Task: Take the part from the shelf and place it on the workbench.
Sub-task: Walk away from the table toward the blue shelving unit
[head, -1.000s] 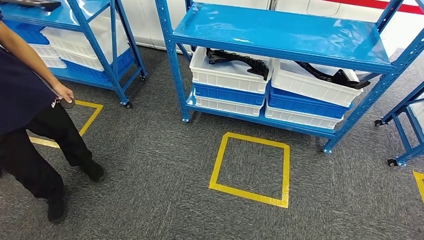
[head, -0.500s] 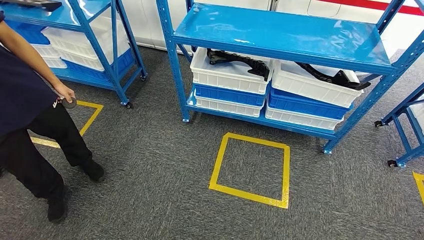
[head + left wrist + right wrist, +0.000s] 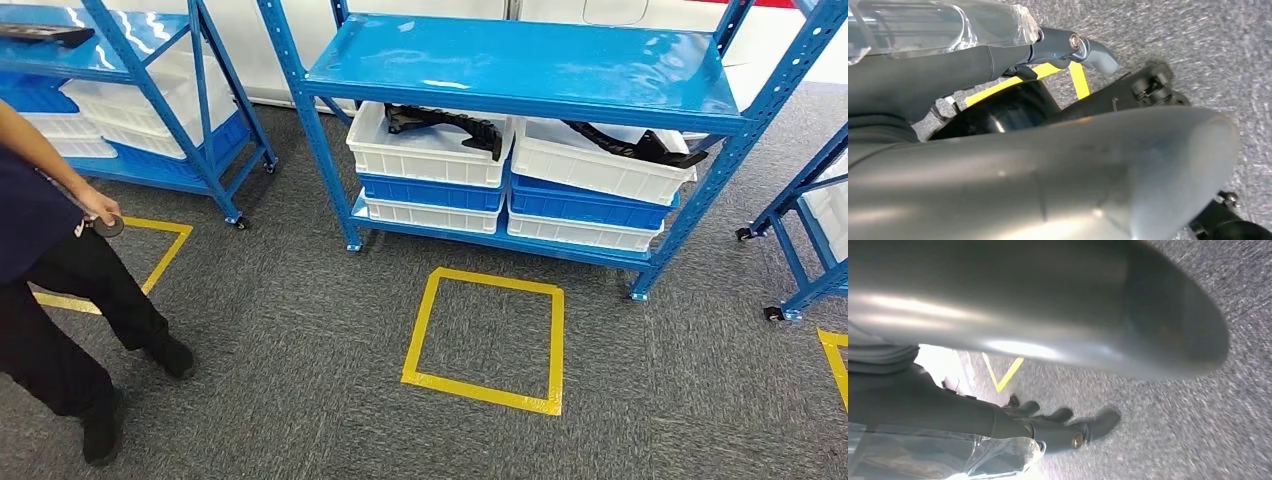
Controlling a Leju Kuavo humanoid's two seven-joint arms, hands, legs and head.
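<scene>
Two long black parts lie in white bins on the lower level of the blue shelf [image 3: 520, 65] ahead of me: one part [image 3: 445, 122] in the left bin [image 3: 425, 155], the other [image 3: 630, 142] in the right bin [image 3: 590, 170]. My left hand [image 3: 1058, 165] hangs over the grey carpet with a finger [image 3: 1093, 52] stretched out, holding nothing. My right hand [image 3: 1048, 300] hangs the same way, its dark fingers [image 3: 1063, 425] extended and holding nothing. Both hands are far from the shelf.
A yellow tape square [image 3: 485, 340] marks the carpet before the shelf. A person [image 3: 60, 300] stands at the left holding a tape roll [image 3: 108, 226]. Another blue shelf [image 3: 130, 90] with bins stands at the left, and a wheeled blue rack [image 3: 810, 230] at the right.
The whole picture has shifted left and slightly down, so the camera has moved. The parts stay in their bins.
</scene>
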